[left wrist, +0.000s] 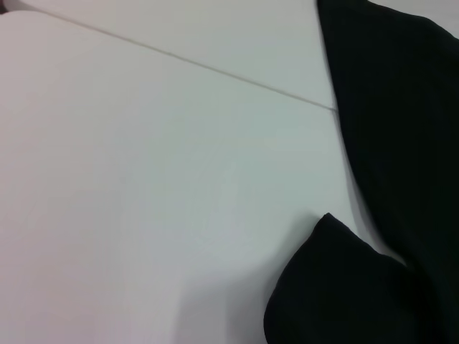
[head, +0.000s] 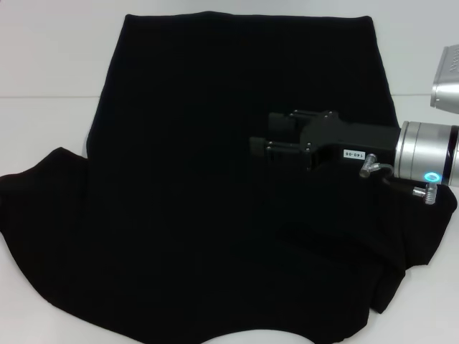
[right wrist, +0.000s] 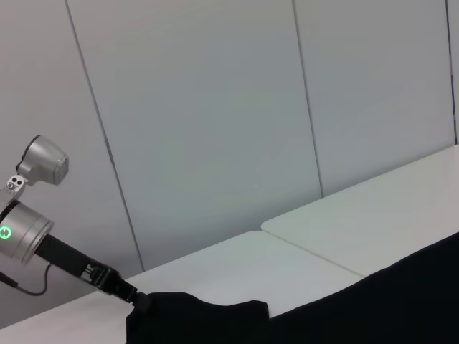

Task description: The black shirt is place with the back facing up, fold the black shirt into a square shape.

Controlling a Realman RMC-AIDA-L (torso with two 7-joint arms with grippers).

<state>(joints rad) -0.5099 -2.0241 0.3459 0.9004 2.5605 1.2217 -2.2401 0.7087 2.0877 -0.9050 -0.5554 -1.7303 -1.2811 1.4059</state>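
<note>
The black shirt [head: 215, 179] lies spread over the white table [head: 43, 72], hem at the far side and one sleeve out to the left. On the right side the cloth lies doubled over in folds. My right gripper [head: 259, 143] reaches in from the right and hovers well above the shirt's right half, pointing left. My left gripper is out of the head view. It shows far off in the right wrist view [right wrist: 133, 295], at the edge of the shirt [right wrist: 323, 315]. The left wrist view shows the sleeve tip and side of the shirt [left wrist: 401, 143] lying on the table [left wrist: 143, 179].
A seam [head: 43, 97] runs across the table between two tabletops. A grey panelled wall [right wrist: 215, 107] stands behind the table [right wrist: 373, 229]. The shirt's near edge reaches the table's front.
</note>
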